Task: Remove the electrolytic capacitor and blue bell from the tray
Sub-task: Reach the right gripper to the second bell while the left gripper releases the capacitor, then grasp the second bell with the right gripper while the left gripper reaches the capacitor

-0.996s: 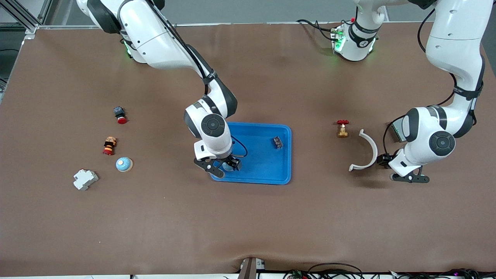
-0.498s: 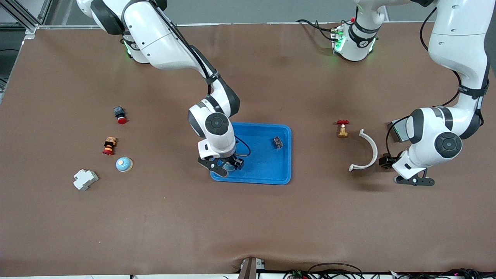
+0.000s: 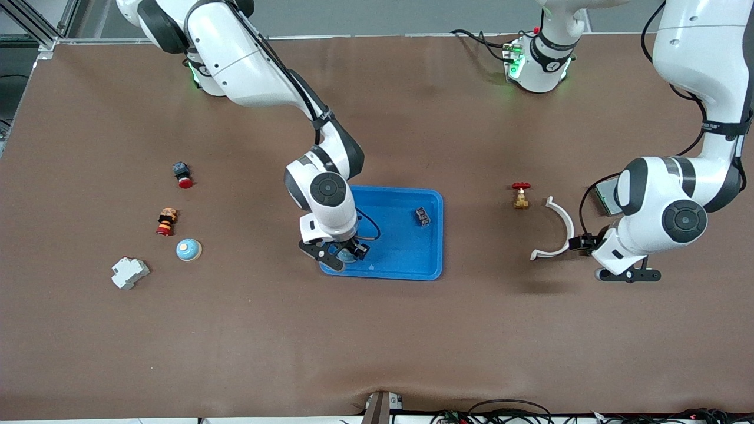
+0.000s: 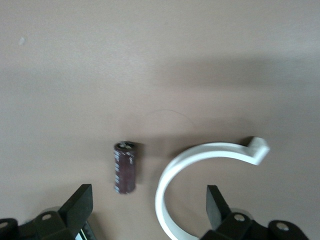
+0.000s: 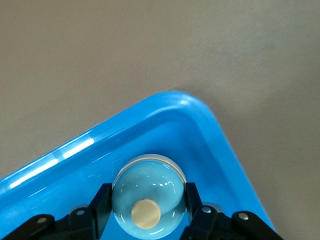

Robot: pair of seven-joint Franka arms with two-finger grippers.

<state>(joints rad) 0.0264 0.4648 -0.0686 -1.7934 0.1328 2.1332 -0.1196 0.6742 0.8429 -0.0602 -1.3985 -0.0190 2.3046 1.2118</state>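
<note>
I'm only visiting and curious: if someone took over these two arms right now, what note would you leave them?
Right gripper: shut on the pale blue domed bell, in a near corner of the shallow bright blue plastic tray.
Left gripper: open, over the bare table.
Small dark cylindrical capacitor: out of the tray, beside the white curved plastic clip.
Done: capacitor removed.
Left: lift the bell out and set it on the table.

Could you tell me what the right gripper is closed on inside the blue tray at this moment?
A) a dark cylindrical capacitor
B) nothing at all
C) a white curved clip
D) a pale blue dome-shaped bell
D: in the right wrist view the right gripper has a finger pressed on each side of the blue bell, in a corner of the tray.
</note>
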